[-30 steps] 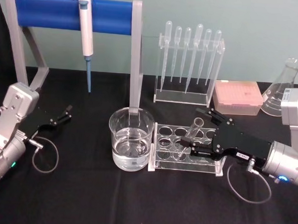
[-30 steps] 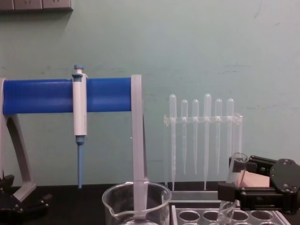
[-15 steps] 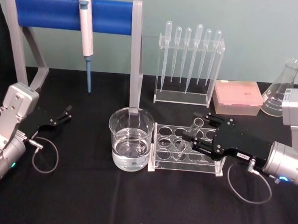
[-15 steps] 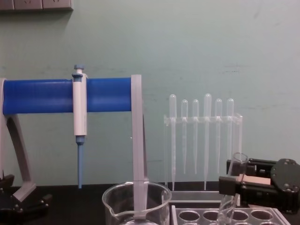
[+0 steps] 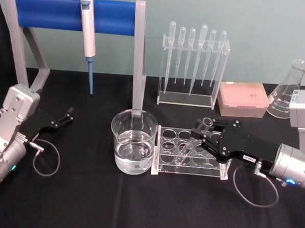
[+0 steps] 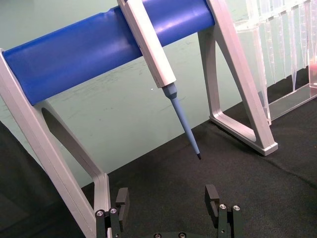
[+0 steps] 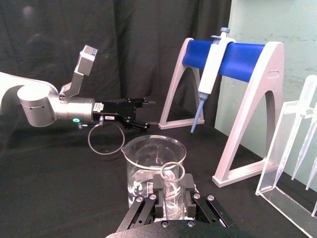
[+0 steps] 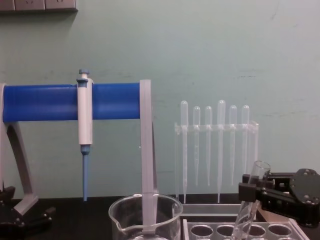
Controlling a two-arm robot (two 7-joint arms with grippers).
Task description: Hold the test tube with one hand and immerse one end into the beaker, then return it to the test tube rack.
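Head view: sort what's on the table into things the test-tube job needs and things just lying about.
In the job: test tube, held by the right gripper, lower end in the test tube rack; beaker.
Lying about: pipettor on the blue stand; pipettes; pink box; flask; left gripper, parked open at left.

We record a clear test tube [image 5: 188, 148], a clear beaker [image 5: 121, 143], a black right gripper [image 5: 200, 135], a blue crossbar [image 5: 55, 13] on a grey stand [image 5: 139, 62], a white-and-blue pipettor [image 5: 87, 34], a pink tip box [image 5: 243, 98] and a black table cover [image 5: 137, 205].
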